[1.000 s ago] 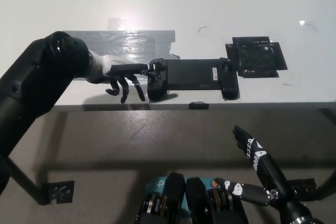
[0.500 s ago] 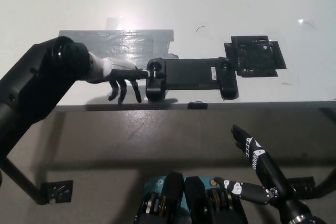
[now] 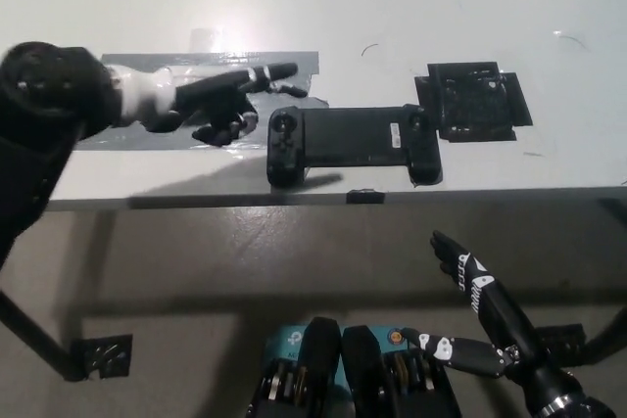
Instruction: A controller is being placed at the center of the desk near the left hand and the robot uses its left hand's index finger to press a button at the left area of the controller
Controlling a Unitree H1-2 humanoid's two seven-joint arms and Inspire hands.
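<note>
Left hand: one finger extended, pointing right, the remaining fingers curled under, gripping nothing. One controller lies just right of and below the fingertip, apart from it, near the counter front edge. Right hand rests below the counter, fingers spread.

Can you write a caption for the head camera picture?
Left hand raised beside the controller on the desk, one finger out.

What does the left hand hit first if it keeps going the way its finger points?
Probably nothing: the left hand points right, past the controller, over bare desk. Its height is unclear.
</note>
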